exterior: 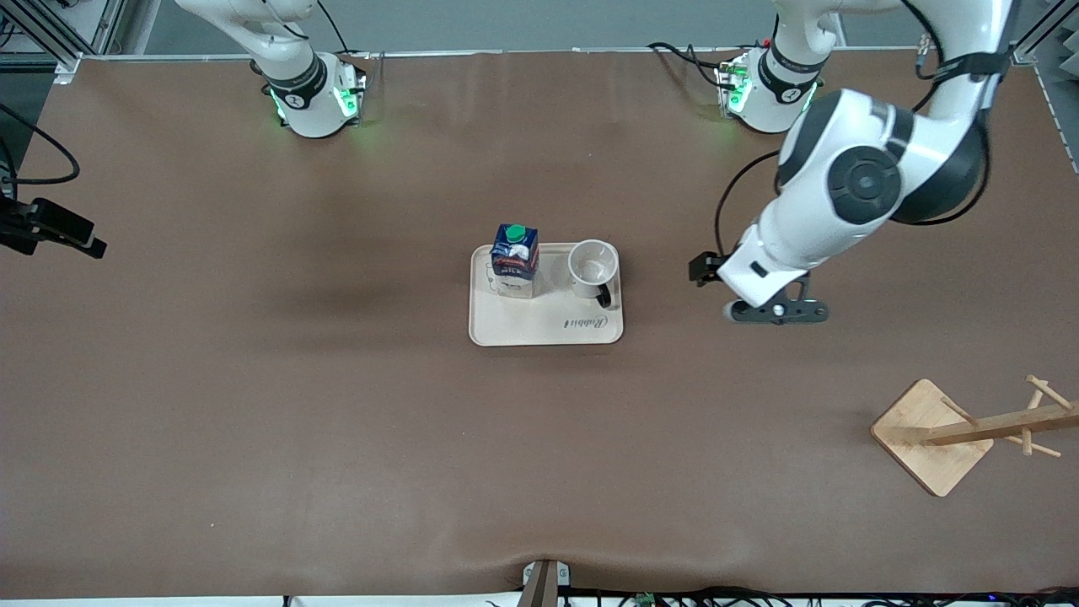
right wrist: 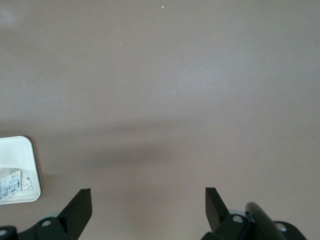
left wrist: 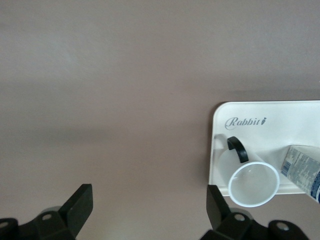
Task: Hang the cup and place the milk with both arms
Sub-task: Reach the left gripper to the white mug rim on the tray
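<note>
The cup point(exterior: 593, 265), a white mug with a black handle, stands upright on a cream tray point(exterior: 548, 324) mid-table. The milk point(exterior: 515, 253), dark blue with a green cap, stands beside it on the tray, toward the right arm's end. My left gripper point(exterior: 780, 312) is open and empty over bare table, off the tray toward the left arm's end. Its wrist view shows its open gripper point(left wrist: 148, 207), the cup point(left wrist: 254, 184), the milk point(left wrist: 305, 167) and the tray point(left wrist: 280, 112). My right gripper point(right wrist: 148, 207) is open over bare table; it shows at the left edge of the front view. The tray corner point(right wrist: 17, 145) and milk point(right wrist: 10, 185) show at its view's edge.
A wooden cup rack point(exterior: 931, 434) with pegs stands on a square base near the front camera, at the left arm's end of the table. My right gripper point(exterior: 50, 228) juts in at the right arm's end. Brown tabletop surrounds the tray.
</note>
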`<control>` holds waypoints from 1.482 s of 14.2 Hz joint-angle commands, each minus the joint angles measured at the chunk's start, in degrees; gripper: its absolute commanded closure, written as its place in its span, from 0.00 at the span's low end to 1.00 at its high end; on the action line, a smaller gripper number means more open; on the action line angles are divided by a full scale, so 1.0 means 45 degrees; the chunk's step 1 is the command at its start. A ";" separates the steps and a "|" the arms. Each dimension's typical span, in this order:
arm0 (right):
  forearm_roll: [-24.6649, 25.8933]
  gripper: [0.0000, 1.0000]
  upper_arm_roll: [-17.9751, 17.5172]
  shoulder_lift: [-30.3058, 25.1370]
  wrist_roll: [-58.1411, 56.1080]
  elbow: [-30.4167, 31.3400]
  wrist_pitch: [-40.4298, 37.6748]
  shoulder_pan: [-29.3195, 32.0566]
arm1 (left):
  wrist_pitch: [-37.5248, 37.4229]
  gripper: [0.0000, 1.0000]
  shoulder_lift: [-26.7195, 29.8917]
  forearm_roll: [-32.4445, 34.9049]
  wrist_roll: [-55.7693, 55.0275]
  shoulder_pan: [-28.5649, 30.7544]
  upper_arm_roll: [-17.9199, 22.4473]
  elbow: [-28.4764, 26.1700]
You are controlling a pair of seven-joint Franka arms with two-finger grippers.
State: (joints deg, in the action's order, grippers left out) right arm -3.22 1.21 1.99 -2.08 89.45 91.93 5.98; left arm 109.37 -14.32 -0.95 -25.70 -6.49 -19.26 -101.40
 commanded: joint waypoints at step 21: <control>-0.0183 0.00 -0.0210 -0.0110 -0.0084 -0.0033 -0.0117 0.0292 | 0.3665 0.08 -0.2170 -0.0082 -0.2336 -0.2698 -0.0017 -0.2114</control>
State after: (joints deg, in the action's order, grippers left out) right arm -3.22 1.20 1.99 -2.08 89.45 91.93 5.98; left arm 124.83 -25.86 -0.95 -35.64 -18.26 -19.40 -108.53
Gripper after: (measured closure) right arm 0.000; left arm 0.057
